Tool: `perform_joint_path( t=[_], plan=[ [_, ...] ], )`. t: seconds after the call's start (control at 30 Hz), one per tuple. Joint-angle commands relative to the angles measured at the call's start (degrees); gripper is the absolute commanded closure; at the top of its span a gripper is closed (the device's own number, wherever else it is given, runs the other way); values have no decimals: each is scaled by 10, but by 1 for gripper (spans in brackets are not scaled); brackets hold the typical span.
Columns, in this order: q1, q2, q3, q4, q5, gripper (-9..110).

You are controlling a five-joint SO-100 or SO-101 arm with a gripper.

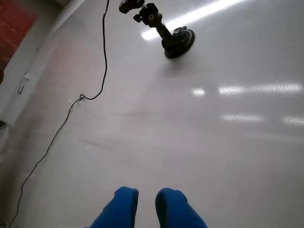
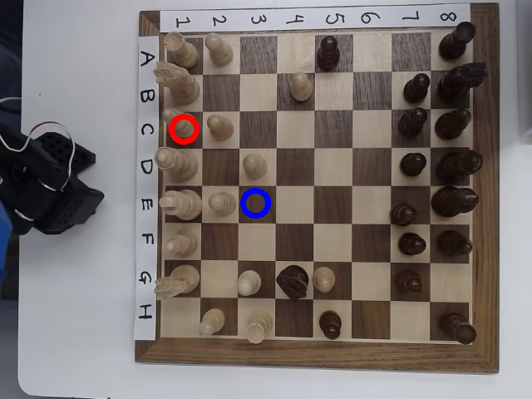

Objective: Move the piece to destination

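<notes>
In the overhead view, the piece (image 2: 179, 125), a small pale pawn-like piece, stands on the dark square ringed in red at C1, in the pale back row. The destination (image 2: 256, 203) is the bare dark square at E3 with a blue ring. My arm (image 2: 46, 187) sits folded on the white table left of the board, well away from both. In the wrist view my gripper (image 1: 147, 197) shows two blue fingertips (image 1: 126, 202) a narrow gap apart, with nothing between them, facing a white wall. The board is out of the wrist view.
Pale pieces fill columns 1 to 3 around the piece, with one pale pawn (image 2: 254, 165) just above the destination and another (image 2: 221, 202) to its left. Dark pieces crowd the right side. A black suction camera mount (image 1: 178, 42) and a cable (image 1: 102, 71) lie ahead of the gripper.
</notes>
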Motion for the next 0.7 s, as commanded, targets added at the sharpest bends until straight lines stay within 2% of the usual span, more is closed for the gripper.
perform_joint_path(
  t=[0.0, 0.07, 0.2, 0.3, 0.5, 0.67],
  plan=[
    [-50, 11, -58, -9, 30, 91],
    [-60, 11, -23, -54, 14, 91],
    [-67, -40, -42, -46, -11, 91],
    [-71, -172, -178, 61, -14, 91],
    [-69, -408, -487, 354, -40, 90],
    [-91, -468, -564, 512, -30, 91]
  ],
)
